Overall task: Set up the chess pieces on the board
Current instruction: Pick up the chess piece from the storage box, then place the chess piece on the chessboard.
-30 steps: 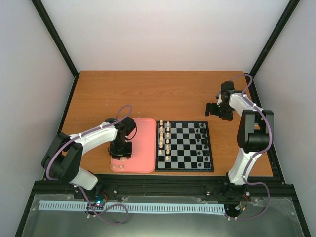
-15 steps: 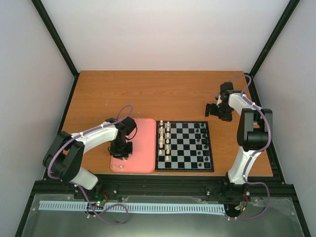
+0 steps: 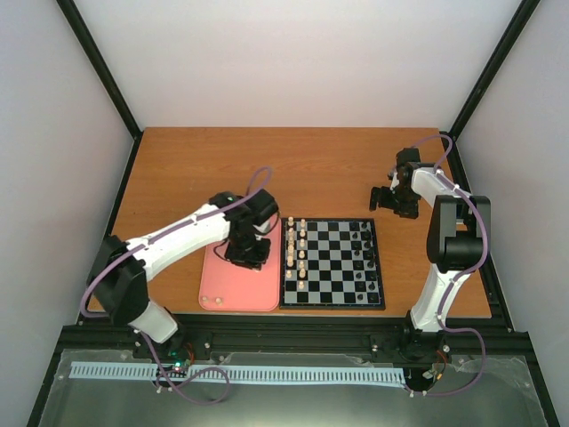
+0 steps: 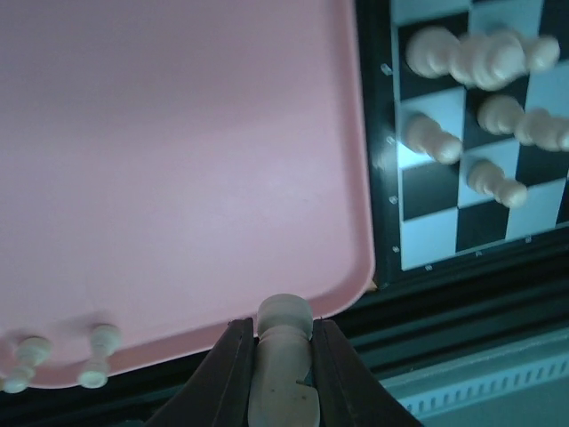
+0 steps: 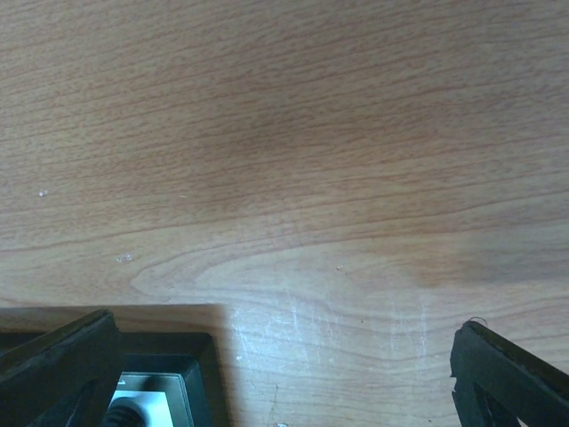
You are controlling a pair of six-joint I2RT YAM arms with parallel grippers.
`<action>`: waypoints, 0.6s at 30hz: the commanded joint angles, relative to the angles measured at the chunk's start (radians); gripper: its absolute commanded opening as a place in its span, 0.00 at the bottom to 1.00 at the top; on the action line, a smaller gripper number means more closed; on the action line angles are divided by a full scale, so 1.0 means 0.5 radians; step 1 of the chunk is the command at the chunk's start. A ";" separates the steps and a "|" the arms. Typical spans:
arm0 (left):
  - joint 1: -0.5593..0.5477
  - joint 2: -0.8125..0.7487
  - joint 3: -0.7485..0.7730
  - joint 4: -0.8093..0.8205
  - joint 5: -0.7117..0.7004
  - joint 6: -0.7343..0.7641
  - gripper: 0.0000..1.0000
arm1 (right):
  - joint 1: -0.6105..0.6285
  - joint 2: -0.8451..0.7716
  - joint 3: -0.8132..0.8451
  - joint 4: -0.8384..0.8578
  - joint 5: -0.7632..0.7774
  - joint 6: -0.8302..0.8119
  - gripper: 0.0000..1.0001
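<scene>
Looking from the top, the left fingers [image 3: 246, 254] hover over the pink tray [image 3: 233, 285] beside the board [image 3: 338, 276], the left wrist shows them clamped on a cream piece [image 4: 283, 331], probably board-bound, and the right wrist shows the right fingers [image 5: 53, 360] spread wide, parked over the surface [image 5: 311, 160].

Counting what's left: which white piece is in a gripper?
The held piece, pinched in the left gripper above the pink tray; two loose pieces sit on the tray, the placed pieces on the board.

Wood-grain tabletop [image 5: 293, 133], black fingers [image 5: 502, 374] spread wide at lower corners, board [image 5: 200, 382] corner lower left
</scene>
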 commanded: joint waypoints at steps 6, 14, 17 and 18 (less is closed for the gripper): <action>-0.377 0.303 0.182 -0.036 0.071 0.105 0.05 | 0.012 -0.003 0.044 -0.026 0.061 -0.029 1.00; -0.477 0.501 0.260 0.050 0.053 0.148 0.05 | 0.012 -0.051 0.017 -0.017 0.069 -0.026 1.00; -0.499 0.540 0.280 0.094 0.037 0.138 0.05 | 0.012 -0.060 0.013 -0.016 0.069 -0.026 1.00; -0.508 0.562 0.288 0.107 0.028 0.134 0.05 | 0.012 -0.064 0.013 -0.014 0.065 -0.026 1.00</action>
